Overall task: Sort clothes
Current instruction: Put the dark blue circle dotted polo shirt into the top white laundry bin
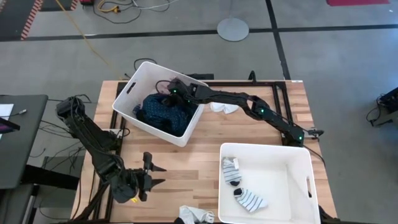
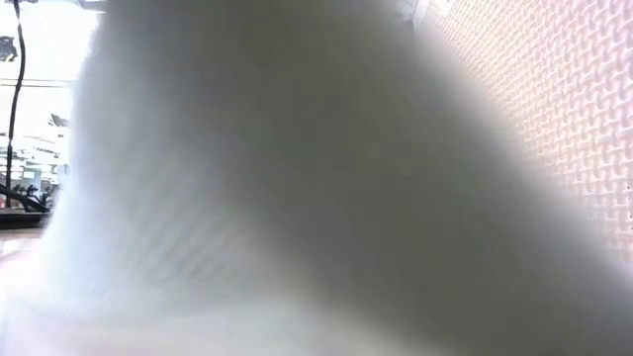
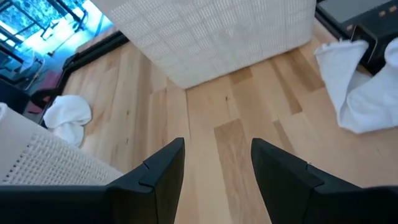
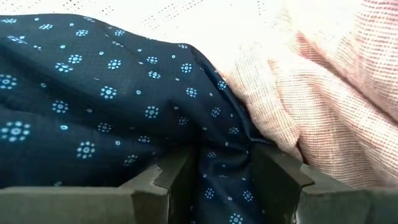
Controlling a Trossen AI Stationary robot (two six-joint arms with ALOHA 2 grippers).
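Observation:
The navy dotted garment [image 1: 163, 112] lies bunched in the far left white bin [image 1: 134, 84]. My right gripper [image 1: 174, 92] reaches into that bin over the garment's far side and is part open around it. In the right wrist view a pink garment [image 4: 323, 106] lies against the navy cloth [image 4: 93, 93]. My left gripper [image 1: 154, 173] hovers open over bare table near the front left, with nothing between its fingers [image 3: 161, 174]. One white sock [image 1: 224, 107] lies on the table beside the far bin. Another [image 1: 196, 215] lies at the near edge. My right gripper has a fold of the navy dotted garment [image 4: 225, 162] between its two fingers, and the cloth fills the gap. The fingers come slanting down from the table's right side. The rest of the garment rests in the bin, slack, against the pink garment.
The near right white bin [image 1: 298, 155] holds a grey sock [image 1: 231, 172] and a striped sock [image 1: 250, 199]. Something white and blurred [image 2: 297, 198] stands right in front of the low camera and blocks its view. Bare wood lies between the two bins.

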